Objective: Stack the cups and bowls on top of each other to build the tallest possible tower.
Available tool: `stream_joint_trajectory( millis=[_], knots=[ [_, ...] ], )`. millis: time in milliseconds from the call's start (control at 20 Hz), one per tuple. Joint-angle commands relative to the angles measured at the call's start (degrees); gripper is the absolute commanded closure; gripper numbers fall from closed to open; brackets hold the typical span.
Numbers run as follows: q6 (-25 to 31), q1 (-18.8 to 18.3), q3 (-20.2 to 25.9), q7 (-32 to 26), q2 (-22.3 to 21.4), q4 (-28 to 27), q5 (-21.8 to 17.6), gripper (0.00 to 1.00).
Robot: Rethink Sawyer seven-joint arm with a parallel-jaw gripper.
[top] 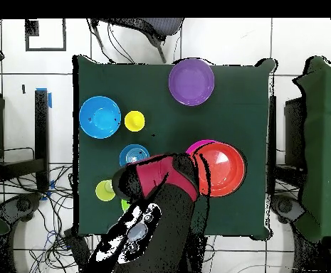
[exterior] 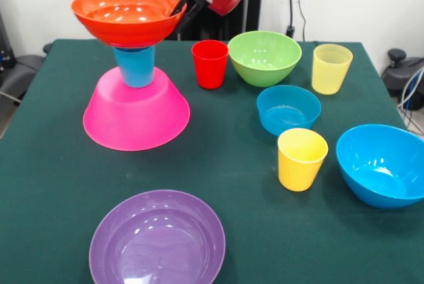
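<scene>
Purple bowl (exterior: 157,242) nearest, left-centre on tabletop (exterior: 232,165). Tower (exterior: 136,72) far left: upturned pink bowl (exterior: 136,118), blue cup (exterior: 136,65), orange bowl (exterior: 129,16) on top. End effector (exterior: 184,14) pinches orange bowl's right rim. Rec: centre bowl, level it, release gently w/o sideways tug.

A table (exterior: 238,185) covered in dark green cloth is seen. Directly on it are set an upturned pink bowl (exterior: 136,115), a purple bowl (exterior: 157,239), a green bowl (exterior: 265,57), two blue bowls (exterior: 288,108) (exterior: 383,163), a red cup (exterior: 210,63), a yellow cup (exterior: 302,159) and a pale translucent cup (exterior: 331,68).
</scene>
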Motion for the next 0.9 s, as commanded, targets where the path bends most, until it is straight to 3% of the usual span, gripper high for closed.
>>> stream_joint_trajectory(
  millis=[50,450,900],
  knots=[
    [-0.69,-1.50,7.29,-1.26,0.71,0.21,-1.16,1.00],
    [4.50,-2.53,8.72,-4.36,0.55,-0.54,-0.62,1.00],
    [4.85,-2.55,8.78,-4.32,0.51,-0.57,-1.13,1.00]
  ],
)
